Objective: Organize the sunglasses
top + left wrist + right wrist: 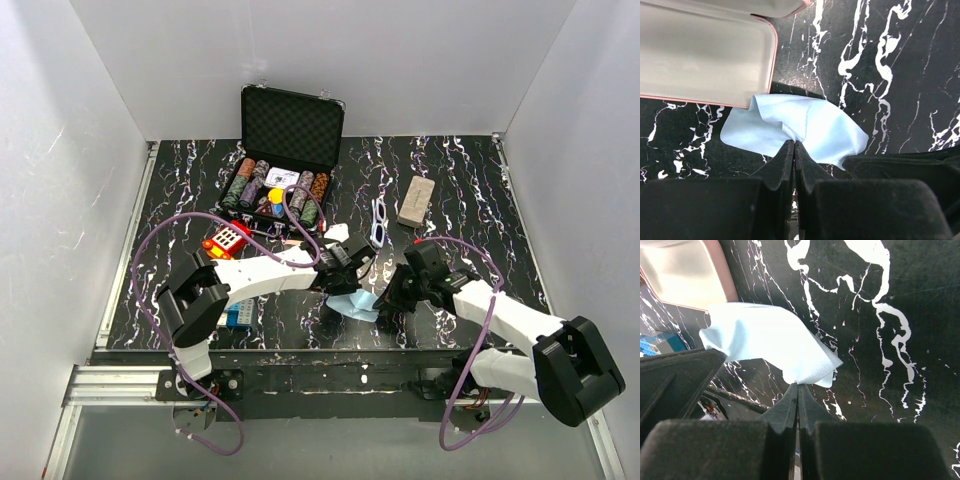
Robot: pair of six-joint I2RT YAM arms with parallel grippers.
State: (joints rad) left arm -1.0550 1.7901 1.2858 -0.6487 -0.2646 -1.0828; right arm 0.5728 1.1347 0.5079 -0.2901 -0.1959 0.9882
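Left tool [794, 145] and right tool [798, 387] each pinch the blue cloth [805, 127]; white sunglasses [380, 222] lie beyond them.

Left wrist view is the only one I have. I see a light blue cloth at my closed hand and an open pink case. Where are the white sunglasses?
Observer: The white-framed sunglasses lie farther back, just left of the grey-brown case, not touching it.
Operator: Is the right hand free?
Observer: No, the right hand is shut on the same light blue cloth.
Operator: What stands at the back?
Observer: An open black case of poker chips.
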